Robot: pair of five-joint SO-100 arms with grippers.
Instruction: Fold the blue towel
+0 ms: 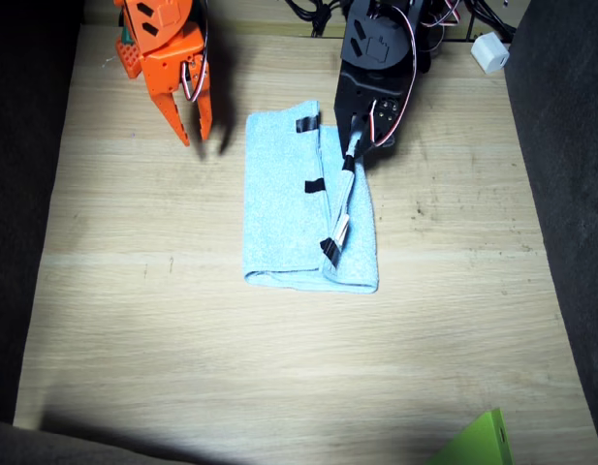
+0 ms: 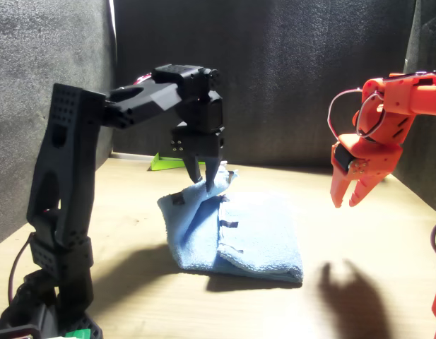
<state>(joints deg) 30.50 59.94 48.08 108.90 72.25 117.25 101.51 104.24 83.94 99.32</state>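
The blue towel (image 1: 284,208) lies folded in the middle of the table, with black tape strips and a small white tag (image 1: 340,230) along its inner edge. My left gripper (image 1: 355,147), the black one, is shut on the towel's far right edge and holds that part a little above the table (image 2: 207,176). The raised cloth (image 2: 221,185) slopes down from the jaws to the flat part. My right gripper (image 1: 194,124), the orange one, hangs open above bare wood beside the towel's far left corner, holding nothing (image 2: 348,199).
A white block (image 1: 489,52) and cables sit at the table's far right corner. A lime-green object (image 1: 483,441) pokes in at the near right edge. Dark cloth walls (image 1: 560,194) border the wooden table (image 1: 182,339).
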